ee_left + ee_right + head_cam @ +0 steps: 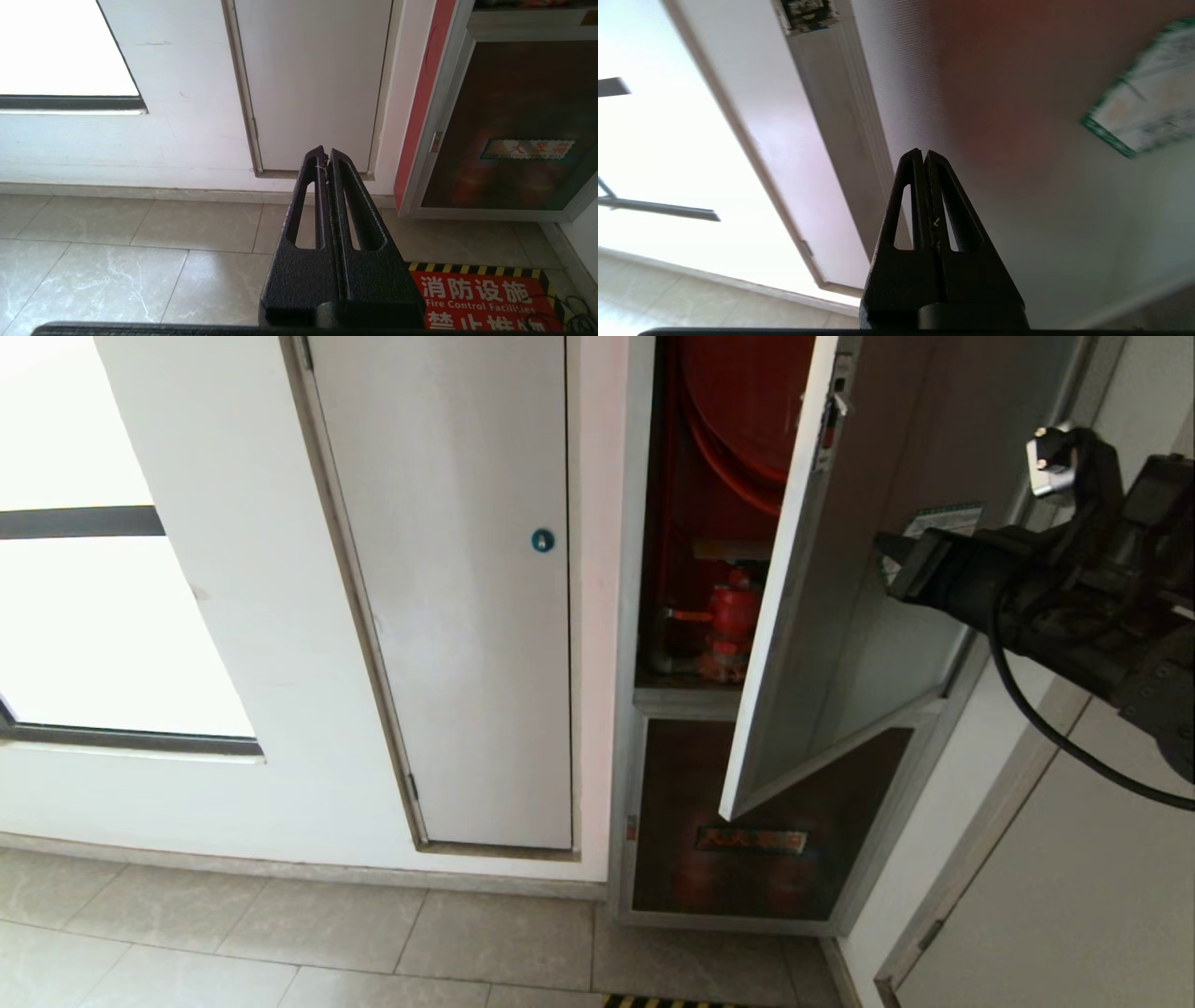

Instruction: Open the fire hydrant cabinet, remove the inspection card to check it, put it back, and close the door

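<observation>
Right gripper (pixel 892 565) is clenched on nothing, tips right up near the door (pixel 868 616) glass. Door's hanging partly open beside it.

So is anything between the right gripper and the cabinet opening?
Yes. The door, only partly open, stands between the shut right gripper and the fire hydrant cabinet interior. No inspection card is visible.

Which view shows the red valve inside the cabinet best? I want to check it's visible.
The head view: the red valve shows through the gap beside the half-open door, under the hose reel. The right wrist view shows the door's glass; the left wrist view shows the lower glass panel. Neither shows the valve.
</observation>
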Motion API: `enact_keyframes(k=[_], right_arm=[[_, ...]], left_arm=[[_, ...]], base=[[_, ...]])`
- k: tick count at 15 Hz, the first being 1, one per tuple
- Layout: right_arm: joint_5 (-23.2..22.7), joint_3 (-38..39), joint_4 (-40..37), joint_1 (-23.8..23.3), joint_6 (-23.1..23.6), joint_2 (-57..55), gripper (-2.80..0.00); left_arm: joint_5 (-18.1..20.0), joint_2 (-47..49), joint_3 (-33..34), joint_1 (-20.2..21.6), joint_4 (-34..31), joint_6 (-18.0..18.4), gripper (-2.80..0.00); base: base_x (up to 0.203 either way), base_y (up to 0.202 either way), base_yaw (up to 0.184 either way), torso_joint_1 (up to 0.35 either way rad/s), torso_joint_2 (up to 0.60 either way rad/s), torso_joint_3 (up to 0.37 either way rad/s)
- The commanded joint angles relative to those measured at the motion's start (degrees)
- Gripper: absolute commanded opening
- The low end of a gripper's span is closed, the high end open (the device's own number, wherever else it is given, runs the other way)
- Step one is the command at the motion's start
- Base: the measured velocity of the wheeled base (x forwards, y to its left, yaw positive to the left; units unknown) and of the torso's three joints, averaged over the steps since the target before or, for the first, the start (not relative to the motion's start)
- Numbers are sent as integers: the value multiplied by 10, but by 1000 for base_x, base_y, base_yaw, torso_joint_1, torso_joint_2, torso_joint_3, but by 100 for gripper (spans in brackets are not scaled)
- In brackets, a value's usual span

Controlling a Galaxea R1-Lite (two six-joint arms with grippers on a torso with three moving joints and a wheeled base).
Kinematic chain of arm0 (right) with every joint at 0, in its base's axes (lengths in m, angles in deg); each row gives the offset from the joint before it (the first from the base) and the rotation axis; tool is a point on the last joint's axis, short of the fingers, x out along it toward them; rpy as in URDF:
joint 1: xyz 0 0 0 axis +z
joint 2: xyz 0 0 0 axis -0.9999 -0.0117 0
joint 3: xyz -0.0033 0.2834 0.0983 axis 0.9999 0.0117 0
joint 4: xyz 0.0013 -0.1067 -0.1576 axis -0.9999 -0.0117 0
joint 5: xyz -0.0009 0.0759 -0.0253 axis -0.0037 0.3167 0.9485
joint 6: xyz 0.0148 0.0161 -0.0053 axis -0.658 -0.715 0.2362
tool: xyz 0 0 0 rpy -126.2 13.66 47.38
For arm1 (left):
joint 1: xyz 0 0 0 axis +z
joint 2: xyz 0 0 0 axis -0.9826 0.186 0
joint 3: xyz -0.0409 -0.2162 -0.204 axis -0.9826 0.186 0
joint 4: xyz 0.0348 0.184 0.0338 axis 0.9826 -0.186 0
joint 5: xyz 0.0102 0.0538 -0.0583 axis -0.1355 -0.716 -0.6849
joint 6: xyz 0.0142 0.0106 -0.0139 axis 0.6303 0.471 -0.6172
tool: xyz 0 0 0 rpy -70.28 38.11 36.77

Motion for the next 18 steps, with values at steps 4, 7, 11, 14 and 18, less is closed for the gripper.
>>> enact_keyframes(k=[4,7,11,14,18], right_arm=[[-72,-100,-94,20,-2,-74,-280],[-66,-137,-102,31,-1,-107,-280],[-46,-163,-102,43,-1,-146,-280],[-46,-173,-101,46,-2,-160,-280],[-45,-196,-103,51,-2,-171,-280]], left_arm=[[0,0,0,0,0,0,-280],[0,0,0,0,0,0,-280],[0,0,0,0,0,0,-280],[0,0,0,0,0,0,-280],[0,0,0,0,0,0,-280]], base=[[0,0,0,0,0,0],[0,0,0,0,0,0],[18,0,0,-3,0,1],[182,0,-1,1,4,3],[197,0,1,5,5,2]])
